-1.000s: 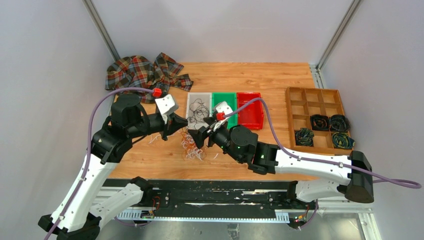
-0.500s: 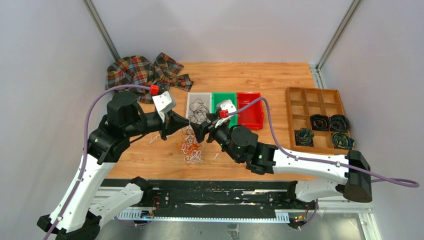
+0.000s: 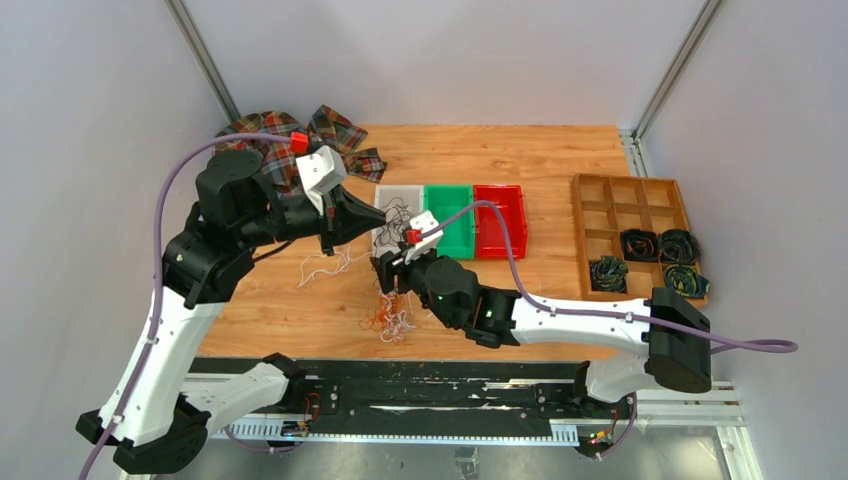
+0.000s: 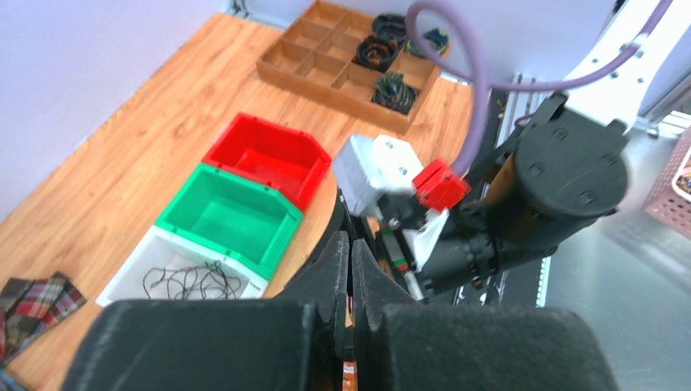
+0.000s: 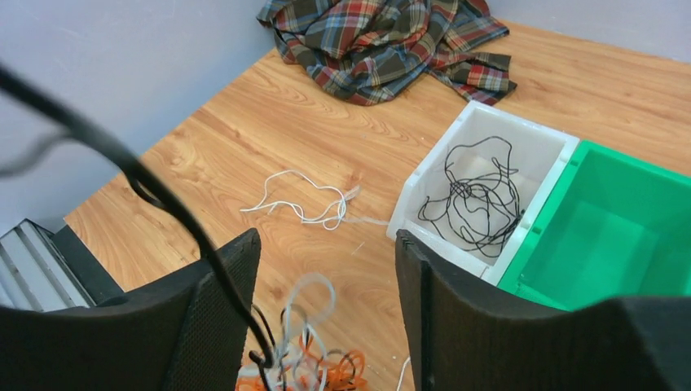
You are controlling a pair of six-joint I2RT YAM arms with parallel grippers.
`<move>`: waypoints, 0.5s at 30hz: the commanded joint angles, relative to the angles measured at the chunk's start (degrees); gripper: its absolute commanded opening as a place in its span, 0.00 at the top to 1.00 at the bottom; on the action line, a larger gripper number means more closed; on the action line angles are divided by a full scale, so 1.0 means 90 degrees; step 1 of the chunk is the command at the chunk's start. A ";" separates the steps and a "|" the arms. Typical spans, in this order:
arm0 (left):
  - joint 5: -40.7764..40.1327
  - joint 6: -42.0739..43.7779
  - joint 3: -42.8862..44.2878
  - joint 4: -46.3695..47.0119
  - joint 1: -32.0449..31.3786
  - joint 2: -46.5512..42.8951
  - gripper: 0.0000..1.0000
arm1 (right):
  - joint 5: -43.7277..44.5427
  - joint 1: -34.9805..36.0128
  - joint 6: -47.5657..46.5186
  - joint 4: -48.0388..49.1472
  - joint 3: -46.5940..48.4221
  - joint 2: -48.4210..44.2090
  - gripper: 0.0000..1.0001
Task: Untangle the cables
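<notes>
A tangle of orange, white and black cables (image 3: 390, 315) lies near the table's front edge, also in the right wrist view (image 5: 326, 366). My left gripper (image 3: 380, 222) is raised above it, jaws shut (image 4: 350, 240). A taut black cable (image 5: 163, 204) runs up from the tangle toward it. My right gripper (image 3: 385, 272) hangs open and empty over the tangle (image 5: 326, 301). A loose white cable (image 3: 325, 268) lies to the left (image 5: 305, 204). More black cables (image 3: 400, 215) sit in the white bin (image 5: 407, 195).
A green bin (image 3: 450, 220) and a red bin (image 3: 500, 218) stand right of the white one. A wooden divided tray (image 3: 610, 190) at the right holds dark coiled cords. A plaid cloth (image 3: 290, 140) lies at the back left.
My left gripper has risen, pulling the black cable taut. My right gripper has moved down a little. The tangle now lies slightly nearer the front edge.
</notes>
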 commanded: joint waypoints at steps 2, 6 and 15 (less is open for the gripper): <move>0.0306 -0.0402 0.0699 0.0138 -0.0045 -0.0013 0.99 | 0.0212 -0.0174 0.0311 0.0338 -0.0436 0.0048 0.42; 0.0194 -0.0323 0.1137 0.0145 -0.0050 0.0015 0.99 | 0.0194 -0.0255 0.0459 0.0414 -0.0834 0.0089 0.46; -0.0731 0.0289 0.2601 0.0152 -0.0050 0.0426 0.99 | 0.0092 -0.0265 0.0904 0.0456 -0.1548 0.0198 0.49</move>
